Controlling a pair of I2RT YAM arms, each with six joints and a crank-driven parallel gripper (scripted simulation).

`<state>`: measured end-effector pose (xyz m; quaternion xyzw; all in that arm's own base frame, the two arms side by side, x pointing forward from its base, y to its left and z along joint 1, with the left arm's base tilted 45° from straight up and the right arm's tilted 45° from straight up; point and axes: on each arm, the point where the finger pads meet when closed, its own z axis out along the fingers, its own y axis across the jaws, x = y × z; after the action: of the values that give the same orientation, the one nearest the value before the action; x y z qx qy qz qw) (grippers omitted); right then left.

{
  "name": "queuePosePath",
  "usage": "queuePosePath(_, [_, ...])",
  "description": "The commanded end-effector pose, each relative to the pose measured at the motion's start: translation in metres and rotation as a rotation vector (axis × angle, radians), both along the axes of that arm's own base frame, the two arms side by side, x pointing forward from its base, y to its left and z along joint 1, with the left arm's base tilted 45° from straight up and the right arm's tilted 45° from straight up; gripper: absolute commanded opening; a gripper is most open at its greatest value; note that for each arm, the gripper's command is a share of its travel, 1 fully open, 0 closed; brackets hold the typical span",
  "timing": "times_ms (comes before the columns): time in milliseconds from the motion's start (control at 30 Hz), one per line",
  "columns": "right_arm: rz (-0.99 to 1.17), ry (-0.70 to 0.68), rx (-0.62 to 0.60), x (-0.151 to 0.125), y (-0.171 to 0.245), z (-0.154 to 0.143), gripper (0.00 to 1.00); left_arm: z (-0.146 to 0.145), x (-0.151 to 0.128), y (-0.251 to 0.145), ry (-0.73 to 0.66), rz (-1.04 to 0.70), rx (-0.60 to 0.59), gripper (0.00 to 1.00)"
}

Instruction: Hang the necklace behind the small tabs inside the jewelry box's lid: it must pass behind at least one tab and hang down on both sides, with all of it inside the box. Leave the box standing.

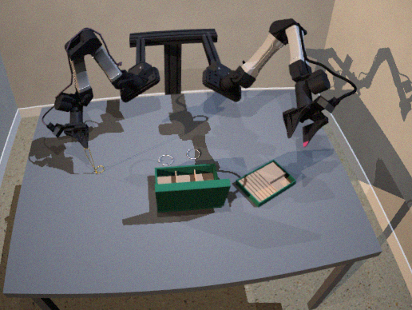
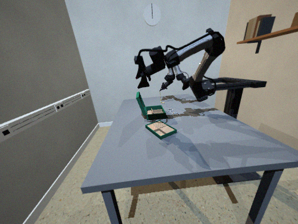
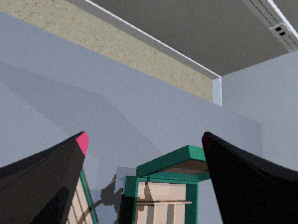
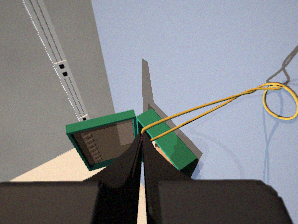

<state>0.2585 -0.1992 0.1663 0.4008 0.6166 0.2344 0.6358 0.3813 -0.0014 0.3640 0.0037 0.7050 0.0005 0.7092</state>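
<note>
"What sits nearest on the grey rectangular table (image 1: 120, 260) (image 2: 185, 156) (image 3: 45, 60) (image 4: 200, 40), seen from above?"

"The open green lid (image 1: 192, 196) (image 2: 140, 101) (image 3: 170, 160) (image 4: 100, 121), raised along the near side of the green jewelry box (image 1: 185, 167) (image 2: 157, 116) (image 3: 129, 200) (image 4: 170, 142). The box is standing, its pale compartments open upward."

"And beside it?"

"A shallow green-rimmed tray (image 1: 277, 193) (image 2: 153, 133) (image 3: 87, 192) with pale slots, lying flat and turned at an angle. Just beyond the box are two thin silvery hoops (image 1: 172, 157) (image 1: 200, 154), apart from each other."

"Where's the necklace?"

"The thin golden necklace (image 1: 92, 160) (image 2: 160, 99) (image 4: 200, 107) is outside the box, well apart from the lid. It dangles from the black right gripper (image 1: 86, 147) (image 2: 160, 90) (image 4: 142, 137) in two strands, with a looped bunch at the lower end — I can't tell whether that bunch touches the table."

"So those fingers are clenched?"

"Yes, pinched together on the necklace. The black left gripper (image 1: 299, 141) (image 2: 143, 84) (image 3: 145, 134) is released, its fingers spread wide in the air with nothing between them; one has a pink tip."

"Farthest back?"

"The black metal stand (image 1: 173, 37) (image 2: 257, 84) — its crossbar runs behind both arms, before the wall."
</note>
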Motion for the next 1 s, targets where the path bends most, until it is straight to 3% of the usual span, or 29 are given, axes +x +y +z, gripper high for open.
queuePosePath(0, [0.003, -0.028, -0.049, -0.001, -0.002, 0.012, 0.00, 0.033, -0.006, -0.001, -0.083, -0.011, -0.002, 1.00])
queuePosePath(733, [0.001, 0.009, 0.003, 0.001, 0.000, -0.003, 0.00, 0.033, -0.006, -0.001, -0.083, -0.011, -0.002, 1.00])
queuePosePath(800, [0.009, -0.013, -0.044, -0.001, 0.000, 0.014, 0.00, 0.033, -0.006, -0.001, -0.083, -0.011, -0.002, 1.00])
queuePosePath(967, [0.014, 0.004, -0.001, -0.007, 0.010, 0.018, 0.00, 0.033, -0.006, -0.001, -0.083, -0.011, -0.002, 1.00])
